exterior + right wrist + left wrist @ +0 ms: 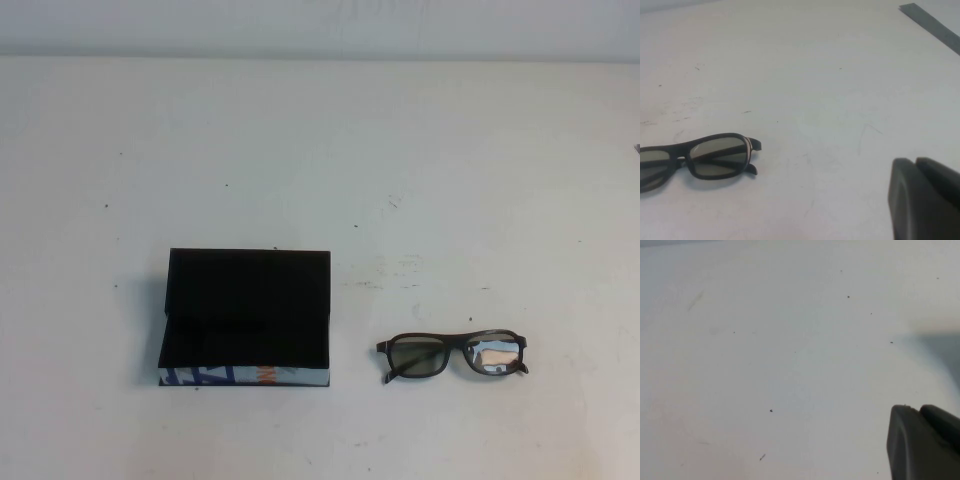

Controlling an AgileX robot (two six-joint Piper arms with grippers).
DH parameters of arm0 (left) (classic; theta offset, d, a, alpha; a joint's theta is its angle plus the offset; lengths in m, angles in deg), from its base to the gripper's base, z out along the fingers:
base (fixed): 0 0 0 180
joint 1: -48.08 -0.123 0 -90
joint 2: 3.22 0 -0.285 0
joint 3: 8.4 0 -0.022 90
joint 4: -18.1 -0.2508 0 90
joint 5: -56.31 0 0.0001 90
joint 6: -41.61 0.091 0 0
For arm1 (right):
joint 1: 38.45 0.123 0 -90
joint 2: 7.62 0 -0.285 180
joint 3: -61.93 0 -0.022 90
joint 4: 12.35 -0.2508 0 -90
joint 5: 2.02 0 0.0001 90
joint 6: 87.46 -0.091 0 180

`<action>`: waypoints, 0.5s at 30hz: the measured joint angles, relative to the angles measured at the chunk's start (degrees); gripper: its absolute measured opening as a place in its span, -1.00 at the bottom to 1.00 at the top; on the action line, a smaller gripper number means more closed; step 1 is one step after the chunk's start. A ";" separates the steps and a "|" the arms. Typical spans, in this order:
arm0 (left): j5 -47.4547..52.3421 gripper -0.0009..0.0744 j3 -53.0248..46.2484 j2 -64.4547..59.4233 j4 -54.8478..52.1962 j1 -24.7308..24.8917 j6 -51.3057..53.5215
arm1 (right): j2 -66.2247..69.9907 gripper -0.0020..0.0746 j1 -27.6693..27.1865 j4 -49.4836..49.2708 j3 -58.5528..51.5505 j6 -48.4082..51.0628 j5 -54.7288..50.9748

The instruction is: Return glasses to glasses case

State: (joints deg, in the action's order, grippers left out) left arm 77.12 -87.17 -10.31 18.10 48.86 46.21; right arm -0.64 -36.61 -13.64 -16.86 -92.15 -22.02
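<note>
Right jaws hang near glasses (715,157) — left jaws over white table (790,340).

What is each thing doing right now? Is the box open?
Case: open, lid up, nothing inside.
Glasses: folded, lying on the table to the right of the case, not touching it.
Left gripper: over bare table, holding nothing.
Right gripper: near the glasses, holding nothing.

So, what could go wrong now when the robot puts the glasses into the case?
1. The glasses lie flat with folded arms on the table; a grip may slip or press a lens.
2. The glasses case stands open and loose, so it might slide.
3. Right gripper waits beside the glasses, left gripper over bare table.
</note>
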 joint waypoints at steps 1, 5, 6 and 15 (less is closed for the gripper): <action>0.00 -0.98 0.00 0.00 0.00 0.00 0.00 | 0.00 -0.98 0.00 0.00 0.00 0.00 0.00; 0.00 -0.98 0.00 0.00 0.00 0.00 0.00 | 0.00 -0.98 0.00 0.00 0.00 0.00 0.00; 0.00 -0.98 0.00 0.00 0.00 0.00 0.00 | 0.00 -0.98 0.00 -0.13 0.00 0.00 0.00; 0.00 -0.98 0.00 0.00 0.00 0.00 0.00 | 0.00 -0.98 0.00 -2.20 0.00 0.00 0.46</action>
State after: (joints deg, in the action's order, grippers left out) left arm 77.12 -87.17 -10.31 18.10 48.86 46.21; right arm -0.64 -36.61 -15.84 -16.86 -92.15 -21.56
